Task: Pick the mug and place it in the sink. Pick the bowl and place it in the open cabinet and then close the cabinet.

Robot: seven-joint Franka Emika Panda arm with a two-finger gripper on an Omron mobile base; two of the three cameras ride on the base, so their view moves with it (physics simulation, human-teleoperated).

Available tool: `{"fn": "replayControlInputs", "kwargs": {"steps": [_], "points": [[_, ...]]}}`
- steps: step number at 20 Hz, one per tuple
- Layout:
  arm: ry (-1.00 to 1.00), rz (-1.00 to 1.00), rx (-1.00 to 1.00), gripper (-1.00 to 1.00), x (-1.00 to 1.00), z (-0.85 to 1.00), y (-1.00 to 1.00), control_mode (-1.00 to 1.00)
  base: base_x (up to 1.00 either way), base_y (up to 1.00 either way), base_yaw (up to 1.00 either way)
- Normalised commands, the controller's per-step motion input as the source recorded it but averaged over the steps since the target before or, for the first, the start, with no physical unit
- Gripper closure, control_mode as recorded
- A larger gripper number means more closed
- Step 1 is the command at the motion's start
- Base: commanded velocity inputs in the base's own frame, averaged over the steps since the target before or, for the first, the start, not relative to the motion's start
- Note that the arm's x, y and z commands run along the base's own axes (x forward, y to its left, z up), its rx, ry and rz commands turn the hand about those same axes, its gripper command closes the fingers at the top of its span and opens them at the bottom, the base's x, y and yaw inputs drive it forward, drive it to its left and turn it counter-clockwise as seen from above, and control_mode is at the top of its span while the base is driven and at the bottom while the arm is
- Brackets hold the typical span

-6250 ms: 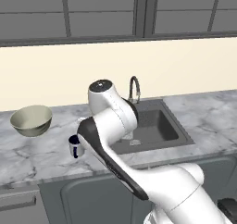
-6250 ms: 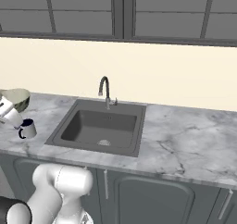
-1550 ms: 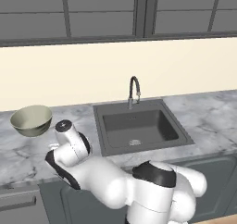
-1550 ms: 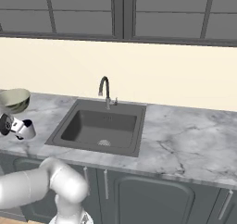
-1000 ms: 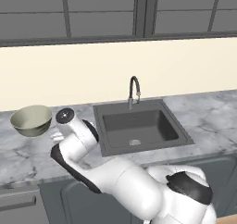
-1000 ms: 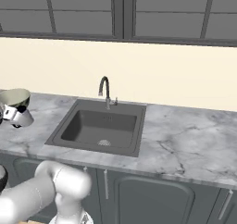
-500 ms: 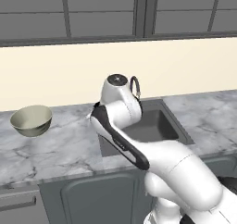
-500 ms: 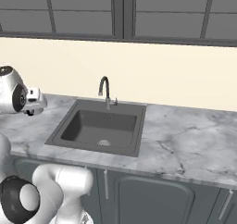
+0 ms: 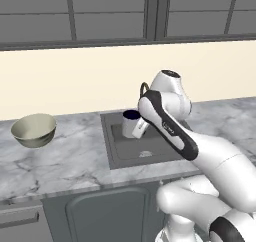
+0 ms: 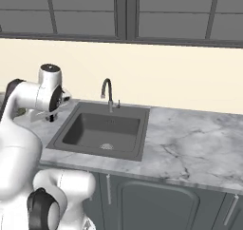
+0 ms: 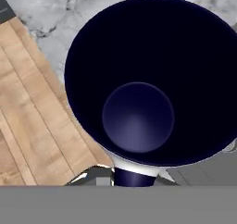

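lowering is advised only once the mug (image 9: 133, 124), clamped in the closed gripper (image 9: 143, 127), is centred above the sink (image 9: 129, 157), clear of its faucet (image 10: 107, 92).

No readable text, label, brand or number shows on anything.

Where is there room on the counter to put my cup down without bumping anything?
The marble counter right of the sink is bare up to the wall. The stretch between the bowl and the sink is bare too. It is crowded over the sink's left side, where the gripper holds the mug near the faucet.
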Motion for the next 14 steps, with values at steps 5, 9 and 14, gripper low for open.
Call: {"fn": "replayControlInputs", "kwargs": {"steps": [5, 9, 14], "points": [[-0.01, 0.61, -0.02, 1.00, 0.23, 0.00, -0.42, -1.00, 0.00, 0.00, 0.00], [0.00, 0.62, -0.05, 1.00, 0.35, 0.00, -0.42, -1.00, 0.00, 0.00, 0.00], [0.00, 0.58, -0.06, 1.00, 0.24, -0.07, -0.32, -1.00, 0.00, 0.00, 0.00]]}}
